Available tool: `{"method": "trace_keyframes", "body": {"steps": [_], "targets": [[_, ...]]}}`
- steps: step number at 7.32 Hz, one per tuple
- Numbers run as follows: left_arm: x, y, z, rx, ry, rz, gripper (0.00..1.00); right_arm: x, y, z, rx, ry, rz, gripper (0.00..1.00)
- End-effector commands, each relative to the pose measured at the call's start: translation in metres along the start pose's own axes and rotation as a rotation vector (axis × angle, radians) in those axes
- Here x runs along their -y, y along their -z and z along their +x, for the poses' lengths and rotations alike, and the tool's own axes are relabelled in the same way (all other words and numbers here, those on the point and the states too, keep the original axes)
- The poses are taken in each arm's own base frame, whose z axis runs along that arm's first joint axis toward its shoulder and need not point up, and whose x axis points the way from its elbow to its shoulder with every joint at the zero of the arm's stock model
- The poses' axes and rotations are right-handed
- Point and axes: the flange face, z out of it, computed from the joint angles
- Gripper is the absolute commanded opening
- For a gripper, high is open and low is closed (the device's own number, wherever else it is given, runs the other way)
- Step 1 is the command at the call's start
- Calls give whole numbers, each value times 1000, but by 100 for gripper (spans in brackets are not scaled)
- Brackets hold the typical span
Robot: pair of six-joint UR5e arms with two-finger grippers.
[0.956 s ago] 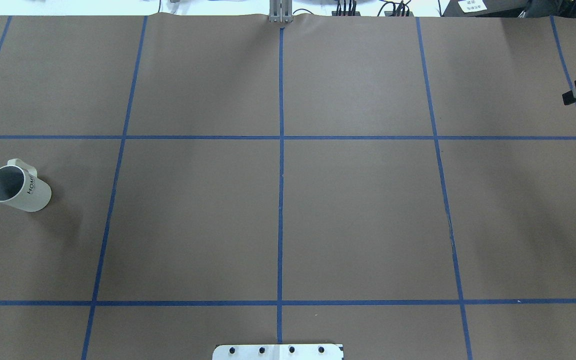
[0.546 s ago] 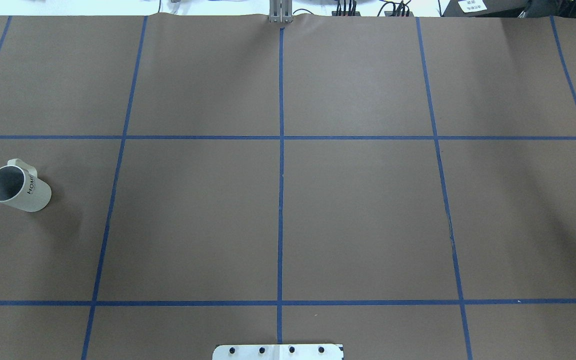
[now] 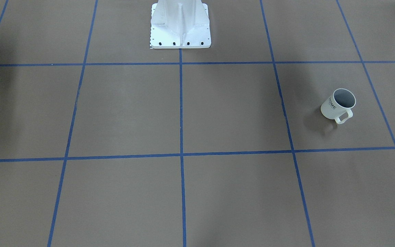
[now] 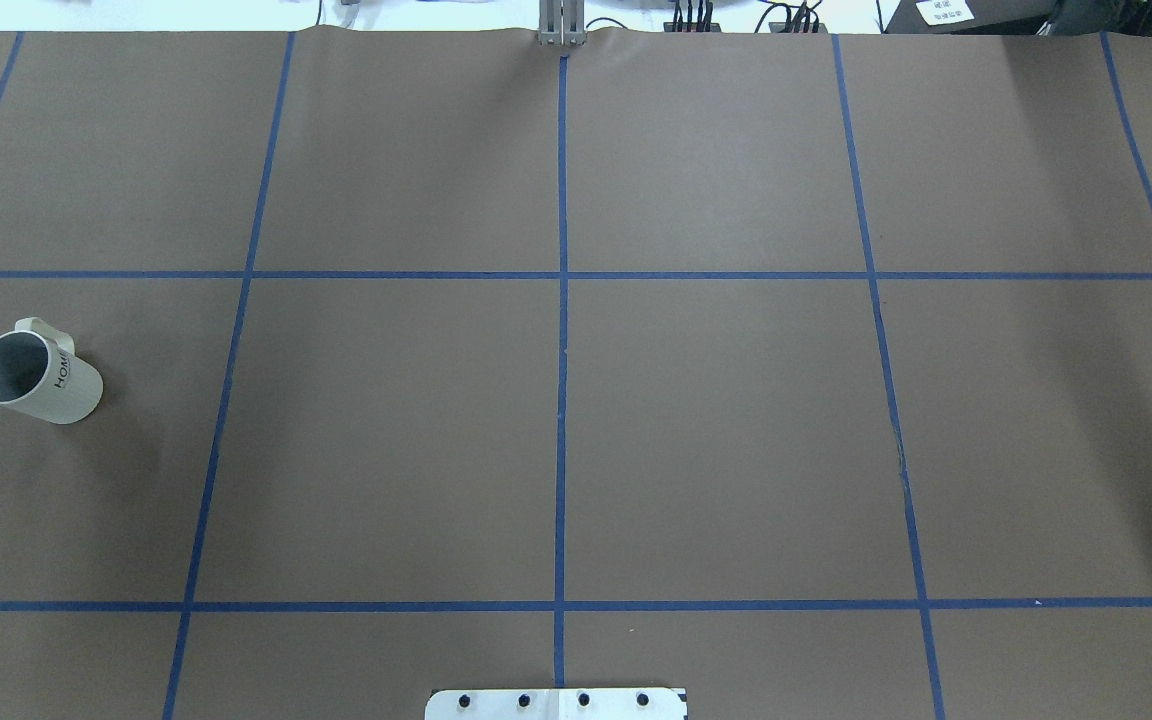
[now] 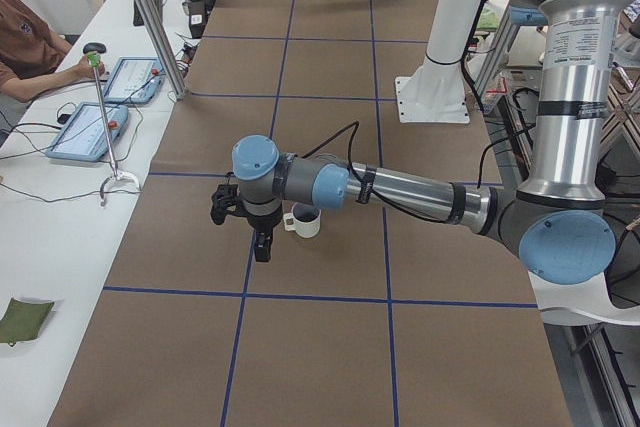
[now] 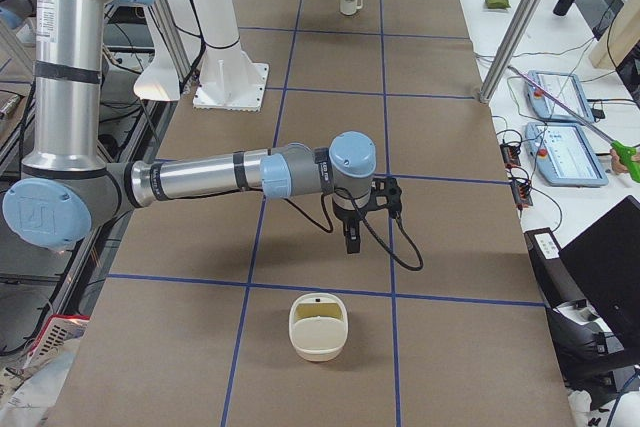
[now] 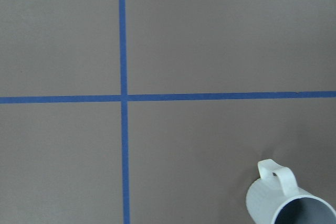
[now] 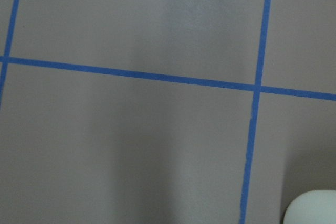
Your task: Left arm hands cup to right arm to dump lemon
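Observation:
The cup (image 4: 36, 375), a cream-white mug with black "HOME" lettering and a grey-blue inside, stands upright near the table's left end. It also shows in the front-facing view as the cup (image 3: 338, 104) and low in the left wrist view as the cup (image 7: 289, 203). No lemon shows in any view. My left gripper (image 5: 262, 245) hangs just beside the cup (image 5: 305, 219), fingers pointing down; I cannot tell if it is open or shut. My right gripper (image 6: 350, 239) hovers over bare table at the other end; its state cannot be told either.
A cream container (image 6: 318, 327) sits on the table near my right gripper, its edge (image 8: 314, 208) showing in the right wrist view. The white robot pedestal (image 3: 180, 25) stands mid-table. A side table with tablets (image 5: 85, 132) and a person (image 5: 20, 47) flank the table.
The black tips of both grippers, seen at the overhead view's left and right edges a second ago, have drawn back out of that view. The cup has not moved.

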Motion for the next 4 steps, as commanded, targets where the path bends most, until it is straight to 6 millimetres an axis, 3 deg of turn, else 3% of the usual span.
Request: {"method": "trace_keyframes", "body": {"steps": [1,4], "targets": [[3,8,-25,-1,-8,11,100,-6,5,10,0,40,-28,100],[12,15,-17,2,25,-24,100,-3,7,12,-7,30,-19,100]]}}
